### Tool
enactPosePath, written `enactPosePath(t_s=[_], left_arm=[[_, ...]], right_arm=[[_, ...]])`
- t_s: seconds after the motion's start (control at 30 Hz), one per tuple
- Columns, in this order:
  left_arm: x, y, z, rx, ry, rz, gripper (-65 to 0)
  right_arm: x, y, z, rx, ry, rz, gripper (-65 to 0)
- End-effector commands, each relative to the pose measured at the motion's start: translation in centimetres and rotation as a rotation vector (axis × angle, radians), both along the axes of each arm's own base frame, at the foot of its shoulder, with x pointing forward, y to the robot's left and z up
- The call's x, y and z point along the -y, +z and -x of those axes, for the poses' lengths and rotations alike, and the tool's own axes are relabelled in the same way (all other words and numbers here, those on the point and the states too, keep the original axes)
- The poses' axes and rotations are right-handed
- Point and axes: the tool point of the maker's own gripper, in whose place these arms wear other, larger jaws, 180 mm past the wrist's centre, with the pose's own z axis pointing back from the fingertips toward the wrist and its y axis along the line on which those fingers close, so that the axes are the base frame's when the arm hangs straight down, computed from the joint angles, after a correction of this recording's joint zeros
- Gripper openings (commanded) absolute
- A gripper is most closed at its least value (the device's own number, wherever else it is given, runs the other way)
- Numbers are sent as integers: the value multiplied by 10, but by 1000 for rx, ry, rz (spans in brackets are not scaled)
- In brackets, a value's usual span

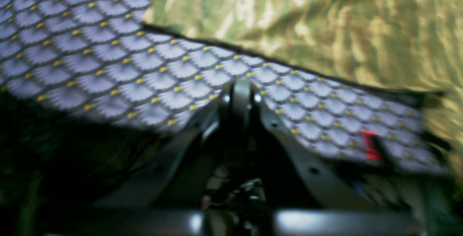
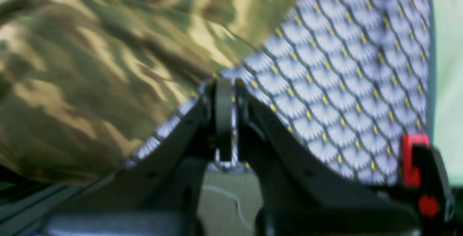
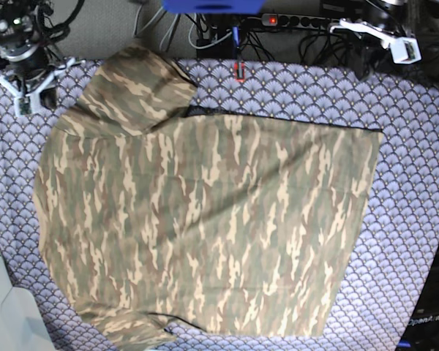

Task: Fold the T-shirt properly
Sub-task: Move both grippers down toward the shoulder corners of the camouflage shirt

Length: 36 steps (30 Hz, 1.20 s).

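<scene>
- Dark fingers of the left gripper [image 1: 241, 96] fill the bottom of the left wrist view, tips pressed together, nothing between them.
- Beyond those tips: purple scallop-patterned tablecloth [image 1: 90, 58] with yellow dots; picture blurred.
- Camouflage T-shirt [image 1: 325, 29] lies past the shut left jaws and off to their right, its dark-shadowed edge running diagonally across the cloth, apart from the fingertips.
- Small red clip [image 1: 369, 144] sits on the table's near edge, right of the left jaws; detail too blurred to name further.
- Right gripper [image 2: 225, 95] in its own wrist view: jaws closed tip to tip, holding nothing.
- T-shirt cloth lies left of and beyond the right jaws, its edge passing close ahead of the tips; contact cannot be told.
- Tablecloth shows to the right of the right jaws; a red-and-black clamp [image 2: 416, 160] grips the table edge further right.
- Base view: T-shirt [image 3: 205, 227] is spread flat over the middle of the tablecloth [image 3: 417, 219], one sleeve [image 3: 135, 91] toward the right arm's corner, both grippers at the far corners off the shirt.
- Black power strip [image 3: 307, 22] with a red light lies behind the table.
</scene>
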Motion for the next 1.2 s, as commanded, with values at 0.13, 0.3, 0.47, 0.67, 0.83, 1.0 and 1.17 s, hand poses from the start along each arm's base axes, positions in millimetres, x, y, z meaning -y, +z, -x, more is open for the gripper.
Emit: enactPosePath(t_s=[0.13,0.3,0.47,0.67,0.83,1.0,1.17], left_arm=[[-5,7,-1,21,15,-20,-502],[-5,16,-17,68,2,-26,-463],[-6,22,-29,99,-21,-41,-461],[-3,12,-45,26,-70,-50,-461],[-4,8,-57,-13,-107,-66,-461],[-2,10,-62,-3,-104,-55,-461],[2,8,-59,-9,-90,-34,-461]], right_arm=[[5,-6,13,-80,-26,7,-650],[9,-13,14,-155,-51,12,-602],[12,-17,11,-232,-77,17,-460],[-4,-22,6,-247,-102,-47,-436],[-21,-29,6,-277,-113,-97,-436],[-24,-37,6,-319,-119,-121,-435],[-21,-38,4,-345,-120,-115,-404]])
